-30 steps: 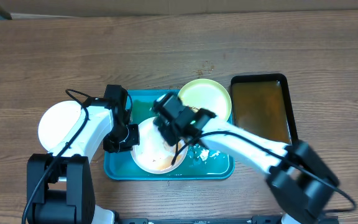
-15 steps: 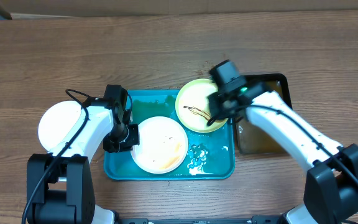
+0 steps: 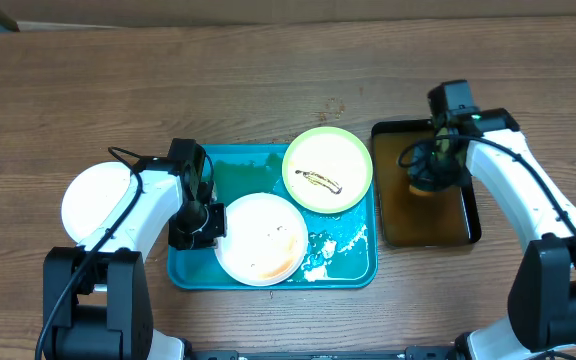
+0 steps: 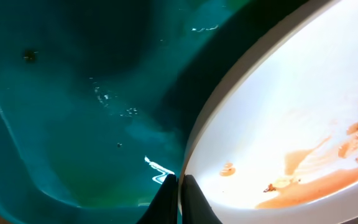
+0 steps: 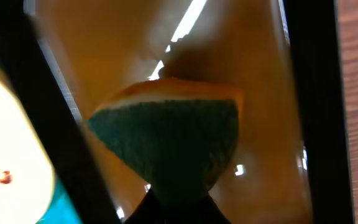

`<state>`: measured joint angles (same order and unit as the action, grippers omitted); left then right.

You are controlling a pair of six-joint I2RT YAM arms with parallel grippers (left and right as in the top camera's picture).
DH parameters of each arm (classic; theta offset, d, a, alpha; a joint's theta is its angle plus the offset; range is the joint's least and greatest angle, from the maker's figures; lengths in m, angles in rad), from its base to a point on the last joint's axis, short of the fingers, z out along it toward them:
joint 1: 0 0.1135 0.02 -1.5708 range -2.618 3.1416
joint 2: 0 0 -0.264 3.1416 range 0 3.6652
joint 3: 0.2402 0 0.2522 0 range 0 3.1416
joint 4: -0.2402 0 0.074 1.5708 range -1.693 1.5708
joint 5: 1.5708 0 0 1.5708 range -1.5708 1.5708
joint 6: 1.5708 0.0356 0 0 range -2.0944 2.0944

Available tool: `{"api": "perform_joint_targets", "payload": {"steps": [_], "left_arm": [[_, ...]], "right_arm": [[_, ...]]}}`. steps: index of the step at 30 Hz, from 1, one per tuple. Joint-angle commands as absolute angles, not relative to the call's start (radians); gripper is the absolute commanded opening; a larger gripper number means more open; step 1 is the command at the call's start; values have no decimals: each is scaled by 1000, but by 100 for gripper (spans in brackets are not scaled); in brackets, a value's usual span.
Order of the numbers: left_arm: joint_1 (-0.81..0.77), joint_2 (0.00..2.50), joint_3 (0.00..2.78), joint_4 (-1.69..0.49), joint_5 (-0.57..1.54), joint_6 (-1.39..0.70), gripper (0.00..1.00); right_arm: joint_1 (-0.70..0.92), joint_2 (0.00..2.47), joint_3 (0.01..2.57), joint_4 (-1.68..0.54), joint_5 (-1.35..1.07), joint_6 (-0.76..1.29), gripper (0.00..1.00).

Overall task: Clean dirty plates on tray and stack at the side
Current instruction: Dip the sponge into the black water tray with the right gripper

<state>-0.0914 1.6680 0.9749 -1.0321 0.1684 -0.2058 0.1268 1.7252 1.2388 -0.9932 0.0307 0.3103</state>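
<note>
1. Where the turquoise tray [image 3: 243, 170] sits at the middle of the wooden table [image 3: 268, 70], two of the three plates lie inside it.
2. A smeared white plate [image 3: 260, 238] lies in the tray's half nearest the robot, with orange-brown sauce along its near edge.
3. A pale cream plate [image 3: 327, 170] with a pale green rim fills the tray's far right corner, overlapping the tray's far rim. A dark brown streak crosses its centre.
4. White foam [image 3: 318, 255] lies on the wet tray floor at the near right, just beside the smeared white plate.
5. A second white plate [image 3: 93, 195] rests on the table off the tray's left side, partly hidden under the left arm. It looks plain white.
6. The left gripper [image 3: 203, 222] is inside the tray's left part, its jaws closed on the left rim of the smeared white plate, one finger on either side of the rim.
7. A black tray [image 3: 418, 127] of brownish water lies just beside the turquoise tray's right side.
8. The right gripper [image 3: 430, 175] is to the right of the turquoise tray, above the black tray. Its jaws are clamped on a sponge [image 5: 173, 140] with a green face and an orange body, held low over the brown water. I cannot tell whether the sponge touches the water.
</note>
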Motion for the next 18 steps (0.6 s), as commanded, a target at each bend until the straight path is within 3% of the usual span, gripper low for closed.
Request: {"api": "perform_joint_targets", "payload": {"steps": [1,18], "left_arm": [[-94,1655,970,-1027,212,-179,4],[-94,1655,970,-1021,211,-180,4]], "right_arm": [[124,1713,1187,-965,23,307,9],[123,1775,953,-606,-92,313,13]]}}
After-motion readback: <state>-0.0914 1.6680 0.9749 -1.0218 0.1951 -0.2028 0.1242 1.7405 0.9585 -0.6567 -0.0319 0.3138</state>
